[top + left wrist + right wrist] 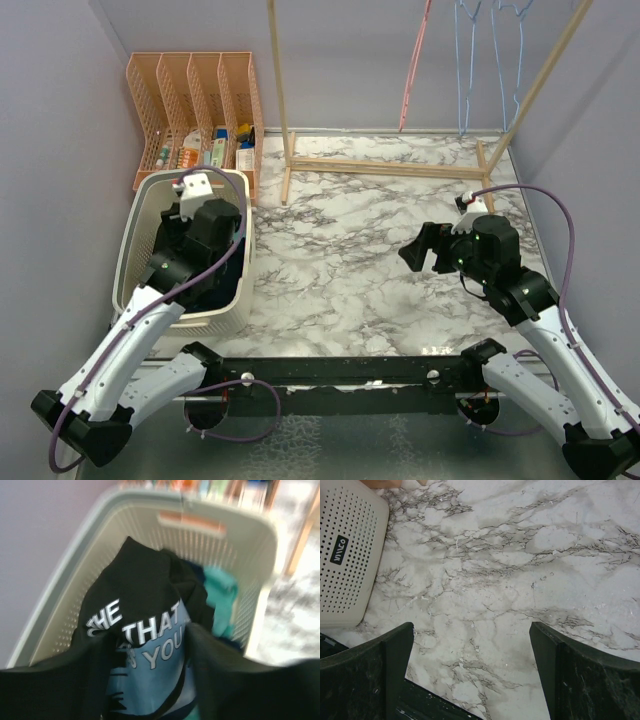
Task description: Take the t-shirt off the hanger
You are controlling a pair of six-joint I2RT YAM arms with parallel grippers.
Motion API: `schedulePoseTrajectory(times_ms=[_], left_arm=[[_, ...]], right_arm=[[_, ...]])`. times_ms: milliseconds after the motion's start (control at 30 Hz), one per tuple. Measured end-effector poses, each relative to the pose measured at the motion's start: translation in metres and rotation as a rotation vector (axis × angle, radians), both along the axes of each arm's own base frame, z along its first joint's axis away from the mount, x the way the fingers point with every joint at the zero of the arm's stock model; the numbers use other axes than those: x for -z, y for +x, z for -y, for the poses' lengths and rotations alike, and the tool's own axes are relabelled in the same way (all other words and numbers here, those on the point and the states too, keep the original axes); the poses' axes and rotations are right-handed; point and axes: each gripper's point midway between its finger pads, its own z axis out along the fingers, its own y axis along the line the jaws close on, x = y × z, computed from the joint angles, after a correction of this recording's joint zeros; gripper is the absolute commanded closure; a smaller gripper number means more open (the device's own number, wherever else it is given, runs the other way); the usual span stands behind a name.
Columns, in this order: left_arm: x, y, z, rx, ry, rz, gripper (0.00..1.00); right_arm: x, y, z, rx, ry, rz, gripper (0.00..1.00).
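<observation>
Lavender walls are closing in a marbled counter (350, 260) on three sides, and both of your arms are reaching over it from the near edge. At your left a cream perforated basket (135, 225) is sitting on the counter. The black t-shirt (145, 630) is lying crumpled inside it, its blue print and white lettering facing up. A teal garment (220, 590) is bunching against the far wall of the basket, just beside the shirt.

Your left pincer (145, 645) is hovering over the basket, pointing down at the shirt. Its fingers are standing wide apart and appear to be gripping nothing, though that view is blurring. Your right pincer (471, 630) is hanging over bare marble well to the right, fingers spread wide and holding nothing.

Behind the basket a peach slotted organizer (195, 110) is holding small packets that you cannot make out. A wooden rack (385, 165) is standing along the back wall, with a pink hanger (413, 70) and blue hangers (465, 70) dangling from it.
</observation>
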Motion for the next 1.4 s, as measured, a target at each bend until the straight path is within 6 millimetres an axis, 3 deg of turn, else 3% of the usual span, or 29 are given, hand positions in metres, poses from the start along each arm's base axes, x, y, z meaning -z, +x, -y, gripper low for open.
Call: schedulePoseTrajectory(times_ms=[100, 167, 267, 433, 533, 733, 867, 967, 1100, 1233, 1400], left_arm=[[0.072, -0.011, 0.012, 0.052, -0.034, -0.154, 0.22], [0.107, -0.019, 0.019, 0.077, -0.051, -0.246, 0.2], [0.125, -0.023, 0.026, 0.101, -0.08, -0.298, 0.13], [0.1, -0.016, 0.038, 0.156, -0.155, -0.211, 0.08], [0.063, -0.009, 0.043, 0.195, -0.195, -0.101, 0.07], [-0.04, 0.001, 0.058, 0.31, -0.315, 0.218, 0.07], [-0.074, 0.003, 0.084, 0.471, -0.376, 0.339, 0.14], [-0.068, 0.011, 0.116, 0.616, -0.385, 0.316, 0.15], [-0.031, 0.021, 0.144, 0.735, -0.367, 0.216, 0.14], [0.019, 0.012, 0.147, 0.781, -0.34, 0.127, 0.13], [0.027, 0.003, 0.143, 0.799, -0.329, 0.15, 0.13]], right_arm=[[0.002, 0.0, -0.001, -0.002, -0.002, -0.007, 0.0], [0.002, 0.001, -0.001, -0.003, -0.003, -0.01, 0.0], [0.003, 0.001, -0.001, -0.004, -0.002, -0.011, 0.0], [0.003, 0.001, -0.001, -0.004, -0.003, -0.012, 0.0], [0.003, 0.001, -0.001, -0.004, -0.003, -0.013, 0.0], [0.005, 0.002, -0.002, -0.004, -0.007, -0.021, 0.0], [0.008, 0.002, -0.002, -0.003, -0.011, -0.03, 0.0], [0.008, 0.003, -0.002, -0.003, -0.012, -0.032, 0.0], [0.007, 0.007, -0.002, 0.011, -0.004, -0.022, 0.0], [0.01, 0.016, 0.001, 0.059, -0.005, -0.019, 0.0], [0.014, 0.026, 0.004, 0.098, -0.013, -0.006, 0.0]])
